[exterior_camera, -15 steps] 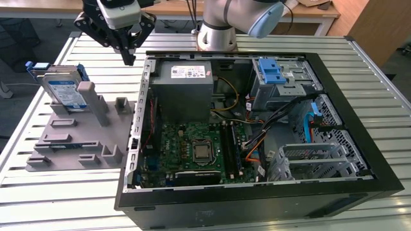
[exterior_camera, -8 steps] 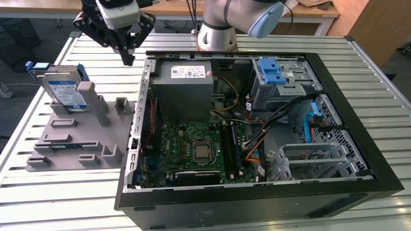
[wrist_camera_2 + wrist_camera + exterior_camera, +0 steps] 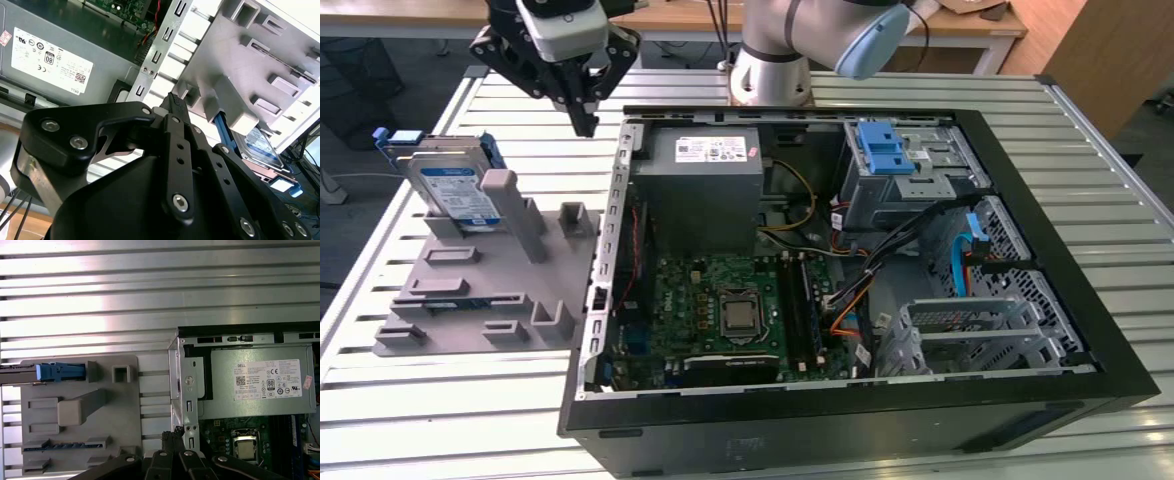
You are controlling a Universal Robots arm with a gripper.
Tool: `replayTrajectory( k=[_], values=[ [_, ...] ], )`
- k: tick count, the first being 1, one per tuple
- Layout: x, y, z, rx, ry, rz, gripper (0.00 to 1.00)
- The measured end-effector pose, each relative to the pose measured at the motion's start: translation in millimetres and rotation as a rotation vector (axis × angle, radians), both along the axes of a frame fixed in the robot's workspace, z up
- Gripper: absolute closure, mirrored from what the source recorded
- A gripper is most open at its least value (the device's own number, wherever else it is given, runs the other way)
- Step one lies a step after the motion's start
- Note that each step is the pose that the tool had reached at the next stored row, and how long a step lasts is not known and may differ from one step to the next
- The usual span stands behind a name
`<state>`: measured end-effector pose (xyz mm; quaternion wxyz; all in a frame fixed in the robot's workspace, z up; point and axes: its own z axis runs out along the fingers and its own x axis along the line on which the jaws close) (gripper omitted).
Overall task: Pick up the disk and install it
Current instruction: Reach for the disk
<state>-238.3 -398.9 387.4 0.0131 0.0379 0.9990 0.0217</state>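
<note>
The disk (image 3: 454, 190) stands on edge in a slot at the far end of the grey holder block (image 3: 480, 290), at the exterior view's left; its silver face carries a white-and-blue label and a blue carrier frames it. In the first wrist view the disk (image 3: 60, 372) shows edge-on as a blue strip, and in the second wrist view its labelled face (image 3: 263, 146) peeks from behind the block. My gripper (image 3: 584, 122) hangs above the table between the holder and the open computer case (image 3: 1014, 250), apart from the disk. Its black fingers (image 3: 173, 102) meet at the tips with nothing held.
The open case holds a grey power supply box (image 3: 707, 175), a motherboard (image 3: 727, 310), cables and a drive cage with a blue bracket (image 3: 894, 150). The case's metal wall (image 3: 186, 390) is close beside my gripper. Everything rests on a ribbed metal table (image 3: 440, 400). The arm's base (image 3: 767, 70) stands behind the case.
</note>
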Motion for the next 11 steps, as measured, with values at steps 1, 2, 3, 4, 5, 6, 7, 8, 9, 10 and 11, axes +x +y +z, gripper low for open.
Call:
replayTrajectory(
  k=[1,2,3,4,5,6,7,8,9,10,11],
  values=[
    [-0.2,0.0,0.0,-0.0001,0.0001,0.000,0.89],
    [-0.4,0.0,-0.1,0.0000,0.0000,0.000,0.89],
    [-0.6,0.0,-0.1,0.0000,0.0001,0.000,0.89],
    [-0.9,0.0,-0.2,0.0000,0.0001,0.000,0.89],
    [-1.2,0.0,-0.2,0.0000,0.0000,0.000,0.89],
    [-1.5,0.0,-0.2,0.0000,0.0000,0.000,0.89],
    [-1.7,0.0,-0.3,0.0000,0.0000,0.000,0.89],
    [-2.0,0.0,-0.3,0.0000,0.0000,0.000,0.89],
    [-2.1,0.0,-0.3,0.0000,0.0000,0.000,0.89],
    [-2.3,0.0,-0.3,-0.0001,0.0001,0.000,0.89],
    [-2.4,0.0,-0.3,0.0000,0.0001,0.000,0.89]
  ],
)
